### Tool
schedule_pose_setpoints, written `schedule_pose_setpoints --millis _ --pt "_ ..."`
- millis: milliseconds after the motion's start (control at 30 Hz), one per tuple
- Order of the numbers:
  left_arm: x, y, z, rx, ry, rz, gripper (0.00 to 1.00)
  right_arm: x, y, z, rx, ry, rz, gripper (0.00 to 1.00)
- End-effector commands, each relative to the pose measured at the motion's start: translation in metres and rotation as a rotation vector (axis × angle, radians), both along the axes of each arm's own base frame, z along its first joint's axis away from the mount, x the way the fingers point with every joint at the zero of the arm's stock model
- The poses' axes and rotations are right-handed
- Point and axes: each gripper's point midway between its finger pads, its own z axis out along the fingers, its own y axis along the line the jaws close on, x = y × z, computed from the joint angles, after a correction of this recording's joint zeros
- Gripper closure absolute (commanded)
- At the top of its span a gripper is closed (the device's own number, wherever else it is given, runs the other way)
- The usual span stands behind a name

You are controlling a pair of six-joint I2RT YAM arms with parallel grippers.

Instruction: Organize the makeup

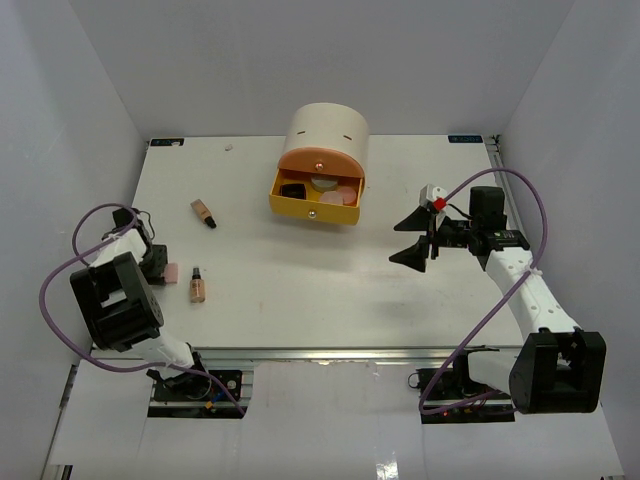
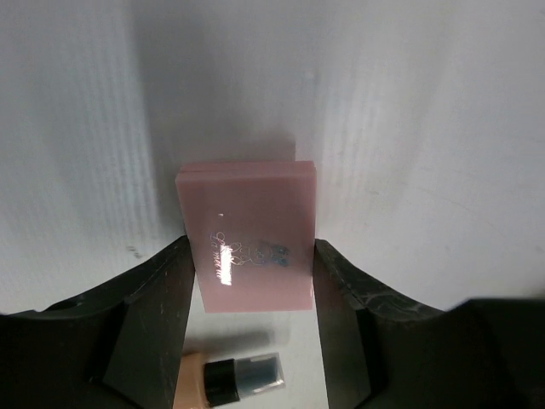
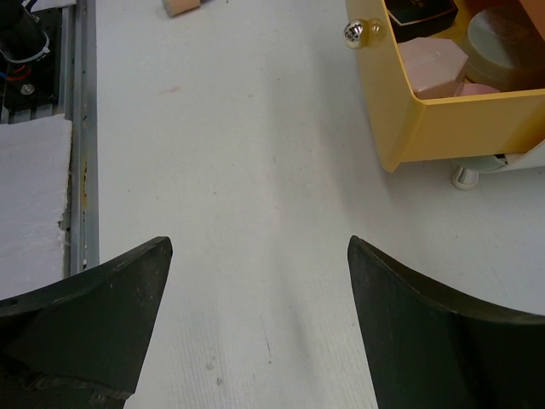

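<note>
A flat pink rectangular compact sits between the fingers of my left gripper, whose pads press against both of its long sides. In the top view this pink compact is at the table's left edge, under my left gripper. A tan, dark-capped bottle lies just beside it, and its cap end shows below the compact. Another tan bottle lies further back. My right gripper hangs open over bare table, holding nothing.
A cream cylindrical drawer unit stands at the back centre. Its yellow drawer is pulled open, with a black square compact, a pale green round compact and pink compacts inside. The drawer's corner is ahead and to the right of my right gripper.
</note>
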Motion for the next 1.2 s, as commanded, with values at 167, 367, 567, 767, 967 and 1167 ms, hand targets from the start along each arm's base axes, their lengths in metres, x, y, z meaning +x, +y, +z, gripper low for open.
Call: schedule_pose_setpoints --millis 167,367,567,767,967,1167 --pt "0.087 -0.037 0.131 0.096 -0.513 -0.414 0.95 -0.014 0.002 0.012 0.045 -0.044 0.050 0.10" --pt "0.129 -0.141 0.176 -0.044 -0.741 -0.800 1.00 -0.013 0.002 0.011 0.042 -0.042 0.046 0.10" --pt "0.137 -0.232 0.229 -0.079 -0.855 -0.922 1.00 -0.014 0.002 0.010 0.042 -0.044 0.047 0.10" --pt "0.134 -0.293 0.284 -0.113 -0.983 -0.955 1.00 -0.015 0.002 0.008 0.041 -0.043 0.047 0.10" --pt "0.144 -0.323 0.267 -0.160 -0.936 -0.892 1.00 -0.014 0.002 0.007 0.038 -0.040 0.045 0.10" --pt "0.151 -0.341 0.245 -0.177 -0.882 -0.903 0.74 -0.014 0.002 0.006 0.038 -0.041 0.046 0.10"
